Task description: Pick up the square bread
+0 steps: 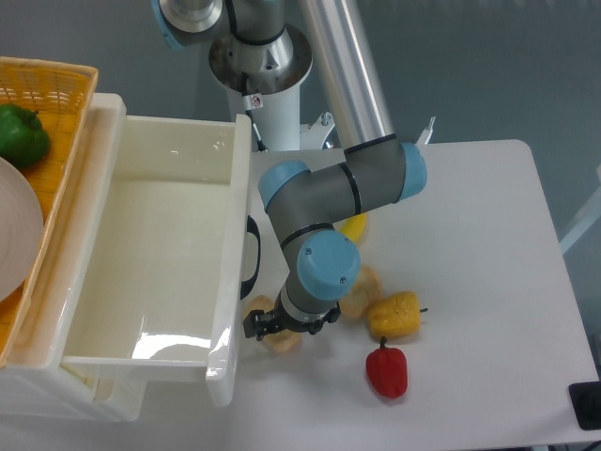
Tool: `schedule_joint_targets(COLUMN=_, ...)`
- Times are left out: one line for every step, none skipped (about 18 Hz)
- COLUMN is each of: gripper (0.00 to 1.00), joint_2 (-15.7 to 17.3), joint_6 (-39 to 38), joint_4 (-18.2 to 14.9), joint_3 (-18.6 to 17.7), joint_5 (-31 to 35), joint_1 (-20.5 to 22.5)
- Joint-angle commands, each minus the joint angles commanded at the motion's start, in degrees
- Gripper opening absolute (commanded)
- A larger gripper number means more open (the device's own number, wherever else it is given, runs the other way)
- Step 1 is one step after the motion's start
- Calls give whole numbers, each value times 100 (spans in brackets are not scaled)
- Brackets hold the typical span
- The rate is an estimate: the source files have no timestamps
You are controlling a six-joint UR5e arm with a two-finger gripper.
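Note:
The square bread (283, 341) is a pale-tan block on the white table, just right of the bin's front corner. Most of it is hidden under my gripper (279, 326); one end shows below the gripper and another tan bit (256, 305) shows at its upper left. The gripper points straight down over the bread and sits low on it. The fingers show below the wrist and the jaws stand wide open, but I cannot tell whether they touch the bread.
A rounder, lumpy bun (362, 289) lies just right of the gripper, touching a yellow bell pepper (394, 315). A red pepper (387, 371) lies in front. A large white bin (228, 282) stands close on the left, and a wicker basket (56, 85) with a green pepper (21, 136) beyond it.

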Motion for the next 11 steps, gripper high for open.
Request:
schedule_joint_targets(gripper=100, joint_2=-18, joint_6=9, joint_4=0, joint_3=0, joint_5=0, joint_1=0)
schedule_joint_targets(gripper=100, joint_2=-18, joint_6=9, joint_4=9, joint_3=9, joint_5=0, joint_1=0)
schedule_joint_targets(gripper=100, joint_2=-9, joint_6=9, joint_4=17, joint_3=9, joint_5=9, joint_1=0)
schedule_joint_targets(gripper=100, joint_2=-9, joint_6=17, joint_4=26, joint_3=0, joint_5=9, joint_1=0)
schedule_joint_targets(gripper=100, joint_2=-18, joint_6=26, joint_4=35, joint_3=0, joint_5=17, joint_1=-9)
schedule_joint_targets(gripper=100, joint_2=-44, joint_6=26, joint_4=44, joint_3=9, joint_5=78, joint_1=-9)
schedule_joint_targets(gripper=99, joint_2=-53, joint_6=26, joint_4=44, joint_3=9, joint_5=140, joint_1=-17)
schedule_joint_targets(gripper=91, joint_2=-53, joint_6=26, joint_4=35, joint_3=9, joint_5=184, joint_1=-70)
schedule_joint_targets(gripper=83, joint_2=-53, joint_6=26, joint_4=35, joint_3=9, joint_5=228, joint_1=-79)
schedule_joint_targets(gripper=74, joint_2=-53, joint_6=26, joint_4=53, joint_3=9, joint_5=255, joint_1=-79)
schedule_joint_targets(gripper=63, joint_2=-62, joint_6=18, joint_4=61, joint_3=9, joint_5=351, joint_1=-114)
